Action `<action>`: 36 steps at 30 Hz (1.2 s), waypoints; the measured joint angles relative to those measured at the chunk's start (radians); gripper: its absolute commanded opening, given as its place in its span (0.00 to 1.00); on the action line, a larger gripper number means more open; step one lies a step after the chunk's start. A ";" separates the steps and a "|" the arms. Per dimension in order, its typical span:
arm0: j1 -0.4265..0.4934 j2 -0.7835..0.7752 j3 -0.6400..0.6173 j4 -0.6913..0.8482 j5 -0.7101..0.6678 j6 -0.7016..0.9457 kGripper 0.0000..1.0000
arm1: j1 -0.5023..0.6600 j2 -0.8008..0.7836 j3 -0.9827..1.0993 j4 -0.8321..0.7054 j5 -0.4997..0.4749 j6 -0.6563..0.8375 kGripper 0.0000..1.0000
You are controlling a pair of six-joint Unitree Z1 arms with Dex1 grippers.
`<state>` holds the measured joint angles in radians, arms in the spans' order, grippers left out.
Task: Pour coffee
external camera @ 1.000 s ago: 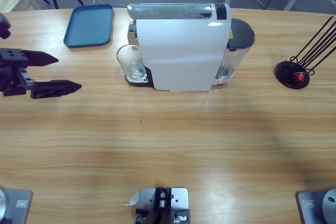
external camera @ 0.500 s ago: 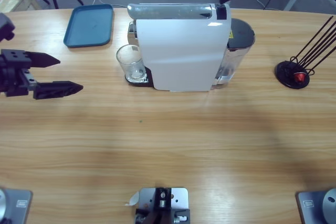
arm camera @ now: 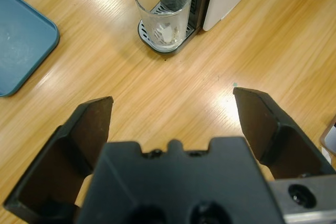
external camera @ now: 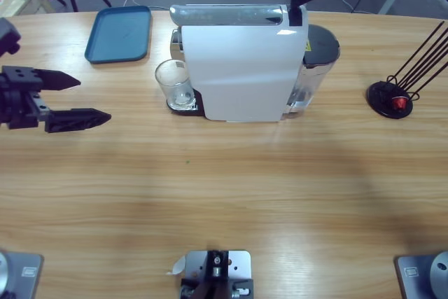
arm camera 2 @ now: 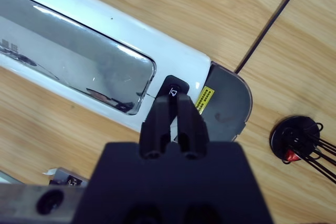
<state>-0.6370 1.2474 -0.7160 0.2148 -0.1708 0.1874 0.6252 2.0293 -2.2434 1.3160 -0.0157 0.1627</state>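
Fingers on my left gripper [external camera: 78, 97] are spread wide and holding nothing, hovering near the surface's left edge and pointed toward the glass cup [external camera: 175, 83]. That cup is upright on the drip tray [arm camera: 164, 39] at the front of the white coffee machine [external camera: 241, 61], and I see no coffee in it from my left wrist view. My right gripper [arm camera 2: 173, 109] comes in at the far edge, fingers pressed together with nothing between them, tips right above the small black button [arm camera 2: 174, 89] on the machine's top, beside the shiny silver lid [arm camera 2: 68, 69]. Over at the far-left corner of the wooden surface [external camera: 224, 194] lies a blue tray [external camera: 120, 33]; a black wire holder [external camera: 395, 96] stands near the right edge.
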 measured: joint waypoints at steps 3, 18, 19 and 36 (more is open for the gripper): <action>0.000 0.000 0.000 0.000 0.000 0.000 1.00 | 0.001 0.000 0.007 0.000 0.000 0.000 0.00; 0.000 0.008 0.000 0.000 0.000 0.000 1.00 | 0.001 0.001 -0.028 0.009 -0.024 -0.025 0.00; 0.000 0.009 0.000 0.000 0.000 0.000 1.00 | 0.003 0.001 -0.060 0.011 -0.038 -0.028 0.00; 0.000 0.009 0.000 -0.001 0.000 0.000 1.00 | 0.030 -0.012 -0.102 0.039 -0.076 -0.028 0.30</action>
<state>-0.6370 1.2562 -0.7160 0.2143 -0.1707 0.1874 0.6548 2.0170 -2.3451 1.3555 -0.0918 0.1346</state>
